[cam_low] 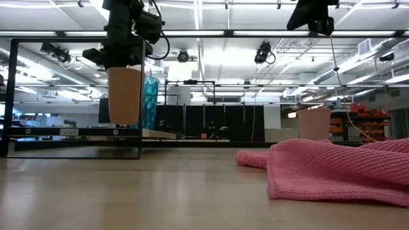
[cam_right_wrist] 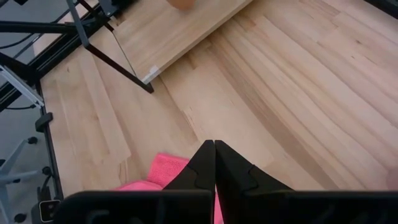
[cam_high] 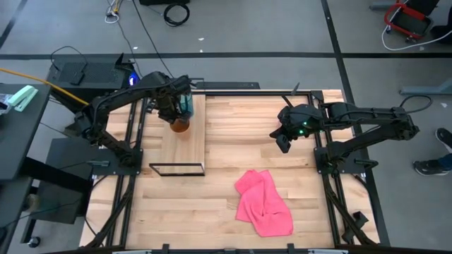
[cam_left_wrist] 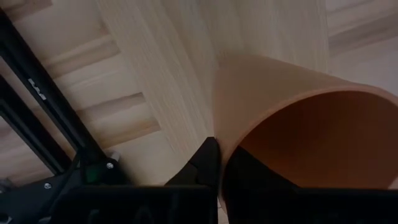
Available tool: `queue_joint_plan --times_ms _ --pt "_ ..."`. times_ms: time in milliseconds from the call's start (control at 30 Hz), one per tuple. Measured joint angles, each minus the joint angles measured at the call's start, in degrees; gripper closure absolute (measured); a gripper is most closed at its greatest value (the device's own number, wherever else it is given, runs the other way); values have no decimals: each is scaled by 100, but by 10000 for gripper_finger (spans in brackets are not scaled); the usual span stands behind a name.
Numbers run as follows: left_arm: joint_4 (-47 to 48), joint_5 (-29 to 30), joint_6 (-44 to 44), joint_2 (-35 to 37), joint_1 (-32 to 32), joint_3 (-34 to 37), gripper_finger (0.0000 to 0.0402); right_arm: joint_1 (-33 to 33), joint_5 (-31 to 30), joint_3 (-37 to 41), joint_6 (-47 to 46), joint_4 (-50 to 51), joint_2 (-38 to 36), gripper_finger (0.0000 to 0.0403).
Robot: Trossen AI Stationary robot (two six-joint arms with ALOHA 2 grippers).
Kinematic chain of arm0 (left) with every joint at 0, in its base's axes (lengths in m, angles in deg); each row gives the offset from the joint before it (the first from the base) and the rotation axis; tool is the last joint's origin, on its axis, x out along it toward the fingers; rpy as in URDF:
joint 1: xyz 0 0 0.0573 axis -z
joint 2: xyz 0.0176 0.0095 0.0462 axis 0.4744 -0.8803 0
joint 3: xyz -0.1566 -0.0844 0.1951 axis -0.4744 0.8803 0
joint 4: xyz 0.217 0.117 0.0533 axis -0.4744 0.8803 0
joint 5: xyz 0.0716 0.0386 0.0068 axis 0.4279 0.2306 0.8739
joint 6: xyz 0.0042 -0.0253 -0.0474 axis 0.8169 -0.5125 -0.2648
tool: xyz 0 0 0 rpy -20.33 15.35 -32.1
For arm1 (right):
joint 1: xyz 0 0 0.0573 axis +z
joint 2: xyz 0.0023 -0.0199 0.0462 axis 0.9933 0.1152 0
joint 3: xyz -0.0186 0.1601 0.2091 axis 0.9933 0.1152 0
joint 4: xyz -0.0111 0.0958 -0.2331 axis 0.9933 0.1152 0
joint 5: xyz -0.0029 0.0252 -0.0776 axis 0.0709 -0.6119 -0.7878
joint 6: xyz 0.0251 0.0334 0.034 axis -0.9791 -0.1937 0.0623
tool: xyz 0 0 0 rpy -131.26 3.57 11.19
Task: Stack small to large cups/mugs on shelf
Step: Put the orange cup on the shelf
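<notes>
My left gripper point(cam_high: 174, 113) stands over the far part of the shelf point(cam_high: 178, 152), the light-wood board with a black wire frame, and is shut on the orange cup point(cam_low: 124, 96). The tall teal cup point(cam_low: 151, 102) stands upright on the shelf just behind the orange one, also seen from above point(cam_high: 187, 104). A pale pink cup point(cam_low: 314, 124) shows in the low view, standing on the table beyond the cloth. My right gripper point(cam_right_wrist: 214, 149) is shut and empty, high above the table's right-middle part point(cam_high: 282, 139). My left gripper holds the orange cup by its rim point(cam_left_wrist: 225, 146), one finger point(cam_left_wrist: 205, 163) outside the wall and the other inside the cup. It comes from above, pointing down. The cup hangs upright below the fingers, its base point(cam_low: 124, 121) close over the shelf board; whether it touches, I cannot tell.
A crumpled pink cloth point(cam_high: 263, 203) lies on the near-right part of the tabletop point(cam_high: 233, 134). The shelf's black wire frame point(cam_low: 70, 39) rises around the board at its near end point(cam_high: 176, 169). Bare wood lies between the shelf and my right arm.
</notes>
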Motion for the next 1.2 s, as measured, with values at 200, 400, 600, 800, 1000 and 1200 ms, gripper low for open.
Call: queue_joint_plan --times_ms 200,400,600,800,1000,1200 --pt "0 0 8 0 9 0 391 0 1 0 11 2 0 395" --pt "-9 3 70 0 68 0 391 0 1 0 31 2 0 395" --pt "-63 49 190 0 83 0 391 0 0 0 42 2 0 395" --pt "-72 52 445 -21 114 0 391 0 0 0 44 4 0 395" --pt "-228 52 451 -155 145 1 391 0 1 0 44 4 0 395" --pt "-239 52 565 -146 145 2 391 0 0 0 46 4 -1 395"
